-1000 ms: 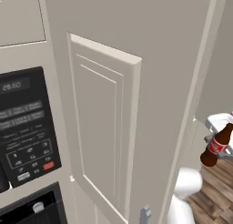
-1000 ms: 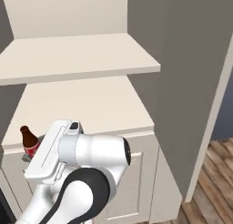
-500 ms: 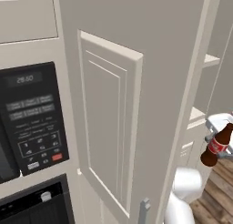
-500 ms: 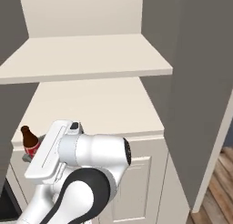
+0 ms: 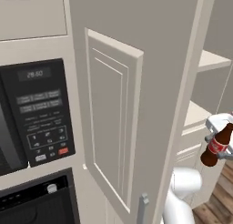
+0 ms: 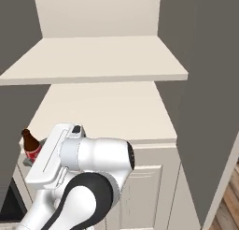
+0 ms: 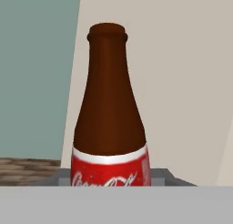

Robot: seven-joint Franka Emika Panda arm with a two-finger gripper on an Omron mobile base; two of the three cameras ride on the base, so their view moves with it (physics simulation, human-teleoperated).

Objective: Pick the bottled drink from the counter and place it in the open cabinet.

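Observation:
My gripper [image 5: 221,142] is shut on the bottled drink [image 5: 216,148], a dark brown bottle with a red label, and holds it upright in the air. In the right base view the bottled drink [image 6: 30,144] peeks out left of my white arm. The hand view has the bottled drink [image 7: 111,127] close up between the fingers. The open cabinet [image 6: 102,61] stands ahead with two pale shelves; the lower shelf [image 6: 105,113] lies just beyond the bottle. Its door [image 5: 113,127] swings out toward me, left of the bottle. The counter is out of view.
A black microwave [image 5: 38,114] with a keypad sits left of the cabinet door, with a dark oven front [image 5: 36,205] below it. A metal handle [image 5: 143,209] sits low on the door's edge. Grey cabinet sides [image 6: 205,84] flank the shelves. Wood floor [image 5: 218,205] lies at the right.
The whole picture has shifted in both base views, so the base has driven; the cabinet shelves now sit more centrally and larger. The bottle stays gripped in the same place beside the arm.

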